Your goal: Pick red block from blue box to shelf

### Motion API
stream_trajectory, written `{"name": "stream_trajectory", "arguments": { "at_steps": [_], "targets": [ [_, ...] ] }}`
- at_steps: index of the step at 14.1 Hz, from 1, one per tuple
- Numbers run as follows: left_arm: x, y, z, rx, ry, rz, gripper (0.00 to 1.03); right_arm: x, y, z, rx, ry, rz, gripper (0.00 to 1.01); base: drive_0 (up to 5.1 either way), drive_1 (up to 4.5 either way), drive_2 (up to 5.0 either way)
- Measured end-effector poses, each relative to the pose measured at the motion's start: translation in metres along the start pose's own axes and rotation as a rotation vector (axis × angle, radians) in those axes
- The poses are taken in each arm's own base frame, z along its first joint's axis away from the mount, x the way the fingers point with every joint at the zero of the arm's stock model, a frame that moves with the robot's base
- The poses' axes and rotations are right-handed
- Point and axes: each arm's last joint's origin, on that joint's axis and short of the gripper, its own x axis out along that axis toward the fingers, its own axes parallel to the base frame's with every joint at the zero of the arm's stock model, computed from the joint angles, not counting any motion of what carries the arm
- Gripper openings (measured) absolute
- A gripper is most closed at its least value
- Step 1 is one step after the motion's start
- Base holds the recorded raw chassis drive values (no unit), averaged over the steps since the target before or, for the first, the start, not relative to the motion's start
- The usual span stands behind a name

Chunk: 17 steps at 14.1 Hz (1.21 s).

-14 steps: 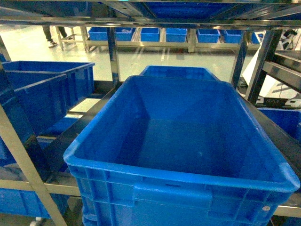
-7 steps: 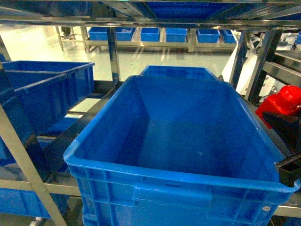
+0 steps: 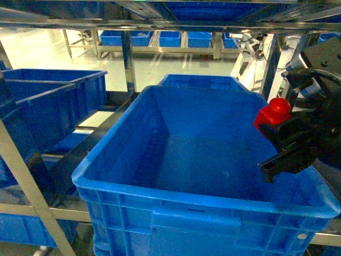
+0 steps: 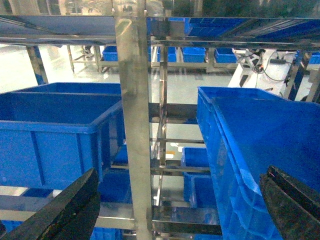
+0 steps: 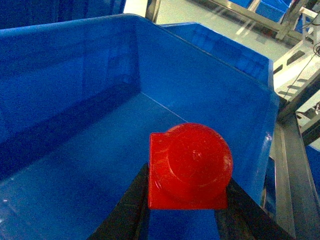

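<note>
Red block is clamped in the right gripper, held over the right side of the big blue crate, inside its rim line & above the crate floor, not touching it. Right wrist view: block seen stud-up, dark fingers pressed on both its sides, crate interior below. So right gripper is closed on the block, jaws only as wide as the brick.

Vs 0.5 s ago: block & gripper were at the far right edge of head view, outside the crate wall; now they've moved left and a bit up, over the crate's right wall. 1 s ago neither was in view at all. Crate itself hasn't shifted. More of the right arm now shows at upper right.

Left gripper: only seen in left wrist view, two dark fingers at the bottom corners, spread wide apart w/ nothing between them. It looks at a shelf upright, w/ another blue crate to the left and the big crate's side wall on the right.

Shelf steel beams run across the top & along the left of head view; the big crate sits on one tier. A second crate sits right behind it, more crates on the left.
</note>
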Motion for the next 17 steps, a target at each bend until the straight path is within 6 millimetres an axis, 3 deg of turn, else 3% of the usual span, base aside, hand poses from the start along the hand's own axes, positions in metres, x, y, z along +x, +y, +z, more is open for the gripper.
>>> {"name": "stream_trajectory", "arguments": {
  "at_steps": [2,3,4,13,14,16,17],
  "targets": [
    [0.000,0.000,0.000,0.000,0.000,0.000,0.98,0.014,0.005,0.002,-0.011,0.002,0.039,0.28,0.0,0.00,0.0],
    [0.000,0.000,0.000,0.000,0.000,0.000,0.98,0.052,0.035,-0.013,-0.040,0.045,0.179,0.28,0.0,0.00,0.0],
    [0.000,0.000,0.000,0.000,0.000,0.000,0.98,0.057,0.032,-0.010,-0.049,0.031,0.165,0.28,0.0,0.00,0.0],
    [0.000,0.000,0.000,0.000,0.000,0.000,0.98,0.060,0.029,-0.008,-0.059,0.023,0.163,0.52,0.0,0.00,0.0],
    [0.000,0.000,0.000,0.000,0.000,0.000,0.98,0.060,0.028,-0.007,-0.061,0.023,0.161,0.59,0.0,0.00,0.0],
    [0.000,0.000,0.000,0.000,0.000,0.000,0.98,0.061,0.026,-0.006,-0.062,0.020,0.161,0.86,0.0,0.00,0.0],
    [0.000,0.000,0.000,0.000,0.000,0.000,0.98,0.061,0.026,-0.005,-0.063,0.019,0.160,0.94,0.0,0.00,0.0]
  ]
}}
